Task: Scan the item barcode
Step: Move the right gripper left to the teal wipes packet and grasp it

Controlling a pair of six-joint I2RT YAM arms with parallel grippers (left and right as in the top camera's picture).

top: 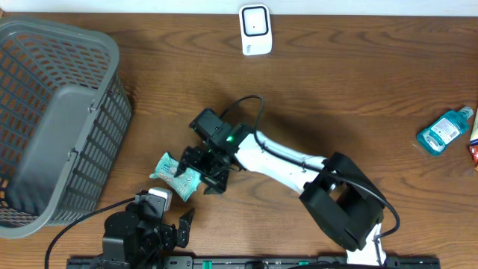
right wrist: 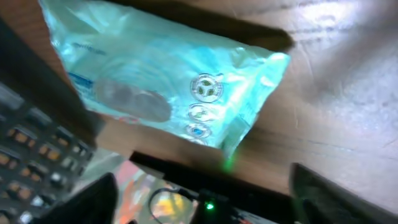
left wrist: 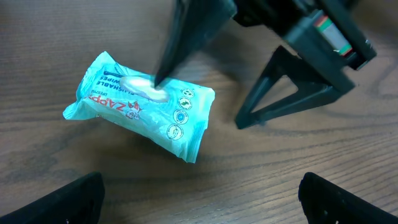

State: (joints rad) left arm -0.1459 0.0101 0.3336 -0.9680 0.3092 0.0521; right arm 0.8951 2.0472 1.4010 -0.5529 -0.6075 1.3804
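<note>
Down at the near edge of the counter (top: 336,90), the left gripper (left wrist: 200,180) hangs low over the wood with its fingers (left wrist: 68,199) spread wide and nothing between them. In its wrist view the two dark tips sit at the bottom corners of the picture, and bare wood lies in the gap.

Just beyond it lies the pack of wipes (left wrist: 146,112), a teal soft packet with "ZAPP" printed on it and a row of small round icons along one side. It rests flat on the counter, skewed to the table edge, between the two grippers and touching neither left finger.

Over the pack stands the right gripper (left wrist: 199,99), reaching in from the arm based at the near right. Its fingers are apart. One dark finger (left wrist: 180,43) hovers with its tip above the pack's shiny top face. The other hovers above the wood just beside the pack's end. The pack is not clamped or lifted.

Further back on the left sits a grey slatted basket (top: 75,97), well apart from the pack. Near the right edge lies a small blue bottle (top: 446,128). At the far edge stands a white scanner (top: 255,30), well apart from everything else.
</note>
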